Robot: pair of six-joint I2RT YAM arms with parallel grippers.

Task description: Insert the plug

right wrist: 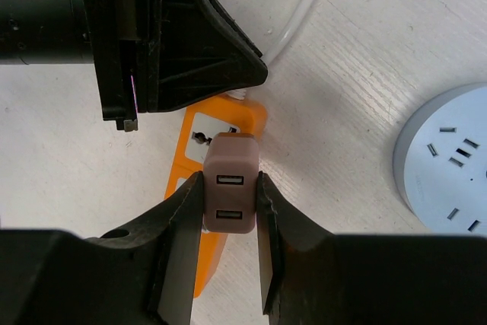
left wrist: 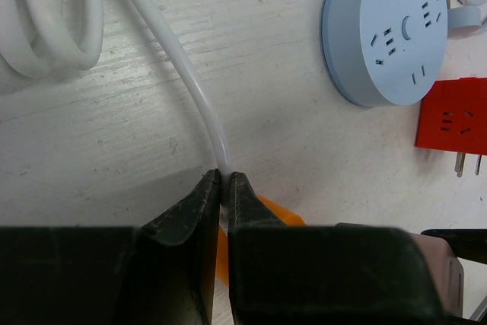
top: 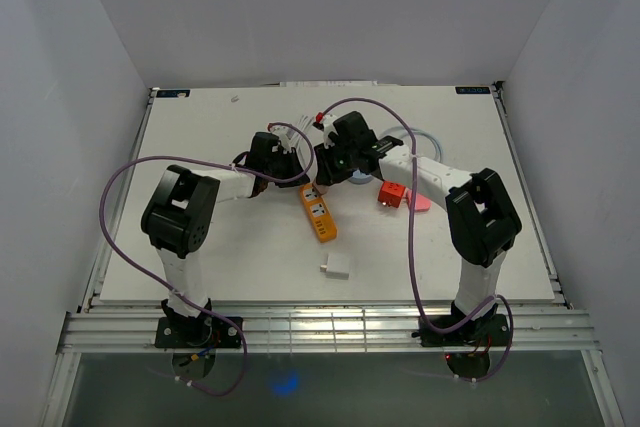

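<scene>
Plug first: the mauve-brown plastic plug (right wrist: 230, 195), a small block with two USB slots on its face, is pinched by its sides between the fingers of my right gripper (right wrist: 230, 180). It is held over the end of the orange plastic power strip (top: 320, 215), and I cannot tell whether it touches the strip's sockets. Sweeping from the left, a loose coil of white cable (left wrist: 46, 20) lies on the white table (top: 200, 127). One strand (left wrist: 194, 81) curves down into my left gripper (left wrist: 224, 180), whose fingers are closed tight on it just where it meets the strip's end. The strip lies flat at the middle of the table, its length angled slightly, with both grippers crowded at its far end, close together. A small white rectangular block (top: 335, 268) rests apart from the strip, nearer the arm bases. Further right sits a round pale-blue socket hub (left wrist: 388, 32). Just beside it is a red cube adapter (left wrist: 453, 116), with metal prongs sticking out of one side. A pink object (top: 421, 203) lies next to the adapter, partly under my right arm and too hidden to identify.
</scene>
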